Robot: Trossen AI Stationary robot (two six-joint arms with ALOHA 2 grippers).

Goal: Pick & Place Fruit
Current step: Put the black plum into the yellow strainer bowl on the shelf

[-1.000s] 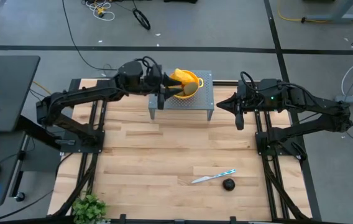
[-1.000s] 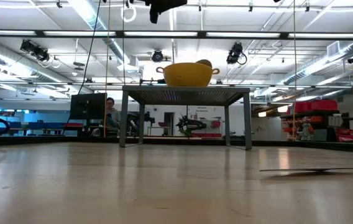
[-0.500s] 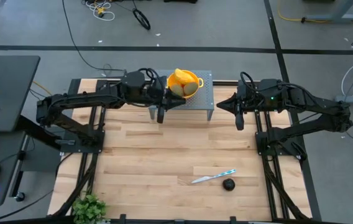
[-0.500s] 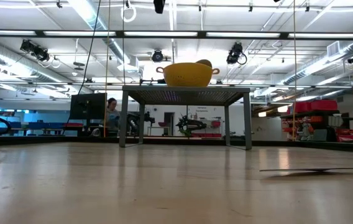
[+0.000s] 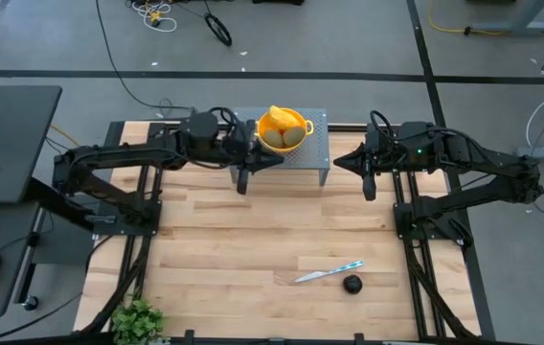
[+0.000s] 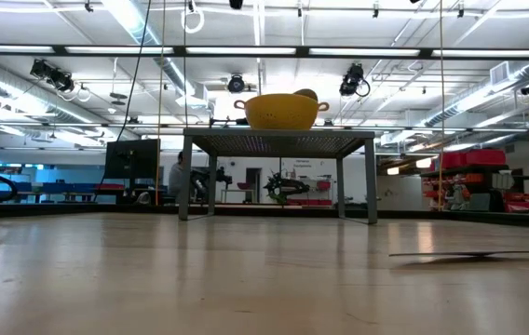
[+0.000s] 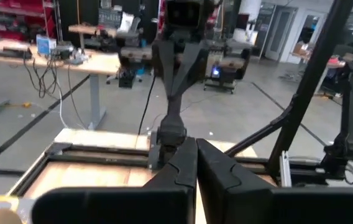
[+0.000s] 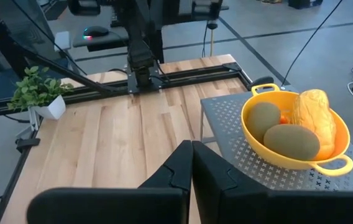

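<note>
A yellow bowl (image 5: 284, 129) stands on a grey perforated stand (image 5: 315, 158) at the table's far side. In it lie two olive-brown oval fruits (image 8: 288, 140), a yellow-orange oblong one (image 8: 318, 118) and a tiny orange-red one (image 8: 284, 118). A dark round fruit (image 5: 351, 284) lies on the table near the right front, beside a knife (image 5: 329, 272). My left gripper (image 5: 242, 184) hangs shut and empty over the stand's near edge. My right gripper (image 5: 369, 190) waits shut, right of the stand.
The stand's legs (image 6: 370, 181) reach down to the wooden table top (image 5: 234, 249). The arms' dark frames (image 5: 128, 206) run along both table sides. A small green plant (image 5: 138, 319) stands at the near left corner. A person moves in the room beyond (image 6: 179, 177).
My left gripper has drawn back from over the bowl toward the table's near edge, staying level, and its fingers have shut on nothing. The fruit in the bowl, partly covered before, now shows in full.
</note>
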